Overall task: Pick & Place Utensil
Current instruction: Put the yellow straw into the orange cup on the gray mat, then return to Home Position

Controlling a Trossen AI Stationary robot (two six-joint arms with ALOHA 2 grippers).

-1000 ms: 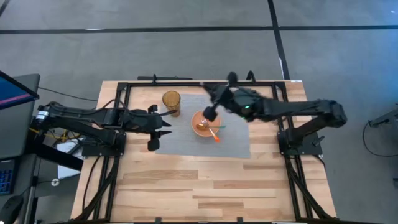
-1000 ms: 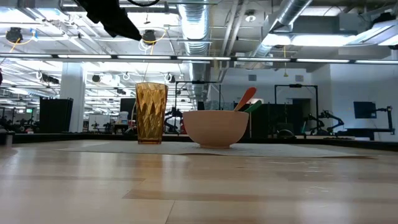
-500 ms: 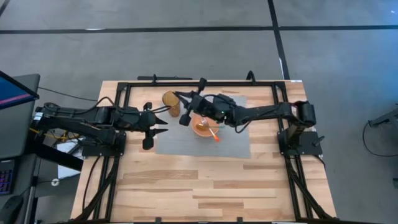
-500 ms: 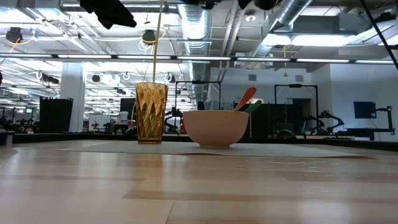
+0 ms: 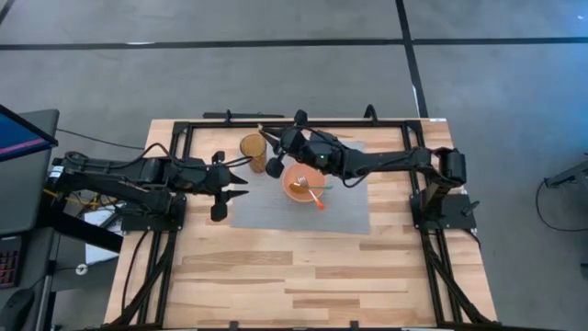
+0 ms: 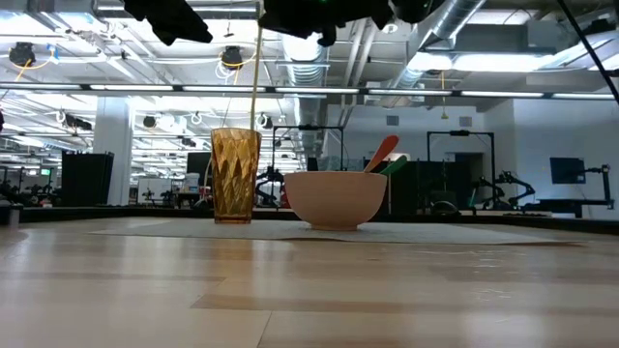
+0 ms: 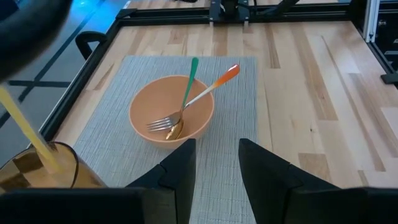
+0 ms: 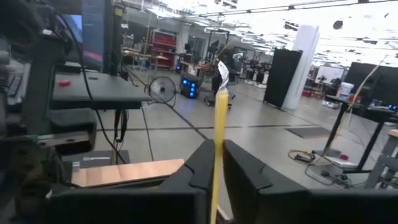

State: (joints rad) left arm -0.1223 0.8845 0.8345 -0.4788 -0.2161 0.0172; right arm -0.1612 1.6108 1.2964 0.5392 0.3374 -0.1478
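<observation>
I have the right gripper (image 5: 276, 147) hanging above the amber glass (image 5: 254, 147), its fingers clamped together on a long yellow utensil (image 6: 255, 68) that points straight down. From the low view the utensil's lower end sits at or just inside the glass's rim; I cannot tell how deep it reaches. The left wrist view shows the yellow shaft meeting the glass too.

The glass stands on the grey mat (image 5: 344, 216) on the counter (image 5: 303, 276), just beside the peach bowl (image 5: 301, 182). In the bowl lie a fork with an orange handle and a spoon with a green handle, both leaning on the rim.

My left gripper (image 5: 230, 188) waits at the mat's edge near the glass, fingers apart and holding nothing.

As I judge it, the pick is done and the place is nearly there: this utensil is over its target but not yet let go. What remains is to lower it, part the fingers, and pull clear. Whether the two pieces in the bowl are also meant to go, I cannot say
</observation>
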